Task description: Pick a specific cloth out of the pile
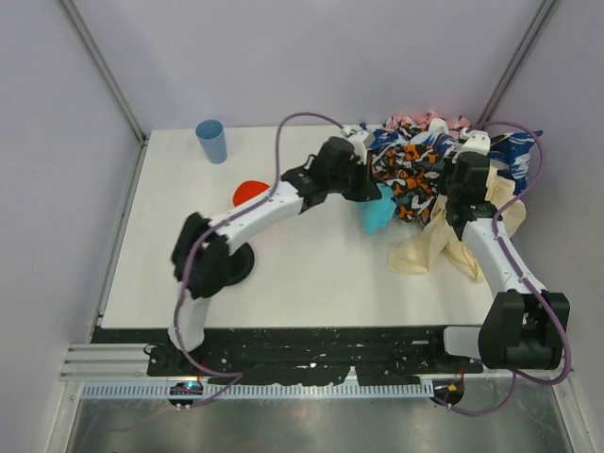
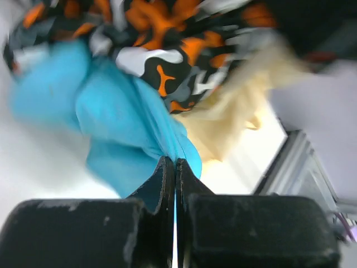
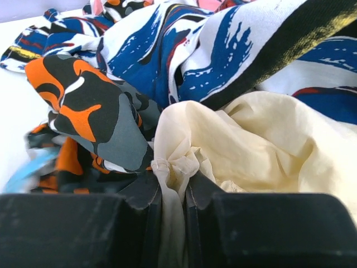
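Left jaws on teal cloth (image 2: 117, 123) beside pile (image 1: 415, 165), right jaws on cream cloth (image 3: 268, 145)

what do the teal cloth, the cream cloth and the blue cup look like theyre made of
The teal cloth looks like soft, matte fabric, since it hangs in limp folds; the fibre cannot be told. The cream cloth looks like thin, light fabric with fine crinkles, perhaps cotton. The blue cup looks smooth, rigid and evenly coloured, so it is probably plastic.

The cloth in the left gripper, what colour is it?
The cloth is plain turquoise; the left wrist view shows it best.
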